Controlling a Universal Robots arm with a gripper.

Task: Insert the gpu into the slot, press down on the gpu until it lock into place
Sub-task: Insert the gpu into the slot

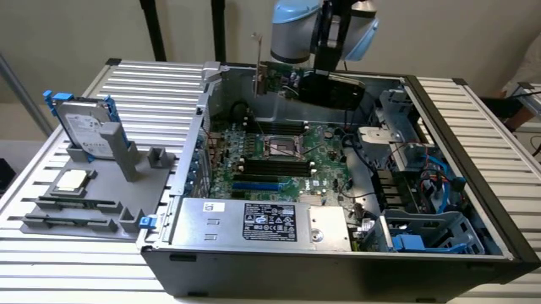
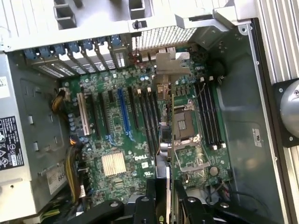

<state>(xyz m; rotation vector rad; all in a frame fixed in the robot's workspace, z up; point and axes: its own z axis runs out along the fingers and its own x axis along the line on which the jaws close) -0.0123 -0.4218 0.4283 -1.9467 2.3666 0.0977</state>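
The gpu (image 1: pixel 325 88), a black card with a green board and a silvery end bracket, hangs in the air above the far end of the open computer case. My gripper (image 1: pixel 330 66) is shut on its top edge and holds it upright, well clear of the motherboard. In the wrist view I look down along the gpu (image 2: pixel 164 140) edge-on, from my gripper (image 2: pixel 164 205) to the bracket. The bright-blue slot (image 1: pixel 256 187) lies on the motherboard near the power supply. In the wrist view the slot (image 2: pixel 124 109) lies off to one side of the card's edge, roughly parallel to it.
A silver labelled power-supply box (image 1: pixel 262 221) fills the case's near end. Black memory slots (image 1: pixel 275 168) and the CPU socket (image 1: pixel 282 145) lie between card and slot. Drive cages and cables (image 1: pixel 422 209) crowd the exterior view's right. A grey fixture with a hard drive (image 1: pixel 85 130) stands outside on its left.
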